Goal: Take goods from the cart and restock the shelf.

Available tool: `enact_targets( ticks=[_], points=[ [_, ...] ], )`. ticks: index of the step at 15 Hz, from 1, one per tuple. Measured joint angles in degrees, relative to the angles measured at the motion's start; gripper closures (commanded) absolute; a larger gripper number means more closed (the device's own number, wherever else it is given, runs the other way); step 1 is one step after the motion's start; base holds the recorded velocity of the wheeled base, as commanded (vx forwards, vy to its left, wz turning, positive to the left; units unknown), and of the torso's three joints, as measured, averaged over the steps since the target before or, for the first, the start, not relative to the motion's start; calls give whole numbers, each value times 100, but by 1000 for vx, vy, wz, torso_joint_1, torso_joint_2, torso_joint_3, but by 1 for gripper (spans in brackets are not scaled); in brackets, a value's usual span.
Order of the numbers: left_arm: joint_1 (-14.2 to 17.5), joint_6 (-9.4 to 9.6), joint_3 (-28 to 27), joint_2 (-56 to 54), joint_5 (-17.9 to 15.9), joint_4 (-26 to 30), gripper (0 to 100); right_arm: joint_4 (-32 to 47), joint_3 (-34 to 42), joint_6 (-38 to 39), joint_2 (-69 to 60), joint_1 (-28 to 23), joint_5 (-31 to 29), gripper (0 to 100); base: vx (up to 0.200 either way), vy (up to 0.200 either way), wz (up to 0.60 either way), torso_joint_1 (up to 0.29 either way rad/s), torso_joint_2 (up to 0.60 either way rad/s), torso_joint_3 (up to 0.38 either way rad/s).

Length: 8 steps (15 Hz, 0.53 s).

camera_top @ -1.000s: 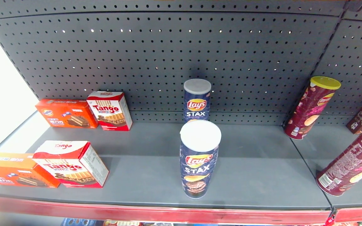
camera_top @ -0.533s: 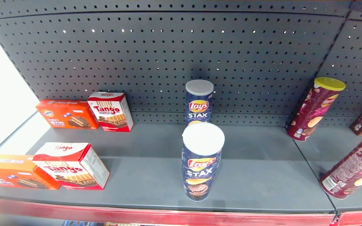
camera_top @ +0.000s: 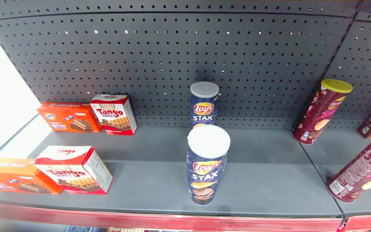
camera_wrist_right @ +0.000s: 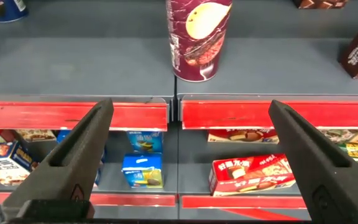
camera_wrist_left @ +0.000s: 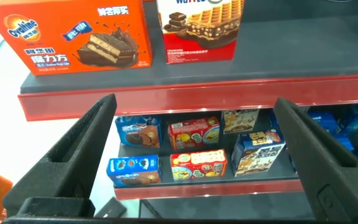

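Evenly lit shelf (camera_top: 159,180), blown-out white glare left, edges bowed.

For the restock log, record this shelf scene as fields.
Shelf: grey deck, red front edge
Front blue can: upright, centre
Back blue can: upright, directly behind
Maroon cans: two, right side
Orange boxes: two, left side
Wafer boxes: two, beside orange ones
Left hand: open, empty
Right hand: open, empty
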Motion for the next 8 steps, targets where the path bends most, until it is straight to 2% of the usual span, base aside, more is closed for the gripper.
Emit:
enact_targets(
  ticks=[1, 8],
  points=[
    [-2, 2, 0, 0, 2, 0, 0, 0, 0, 0, 0, 0, -2, 0, -200, 0, 0, 2, 12, -2],
    [-2, 9, 0, 2, -7, 0, 0, 0, 0, 0, 1, 0, -2, 0, 0, 0, 0, 0, 0, 0]
  ],
)
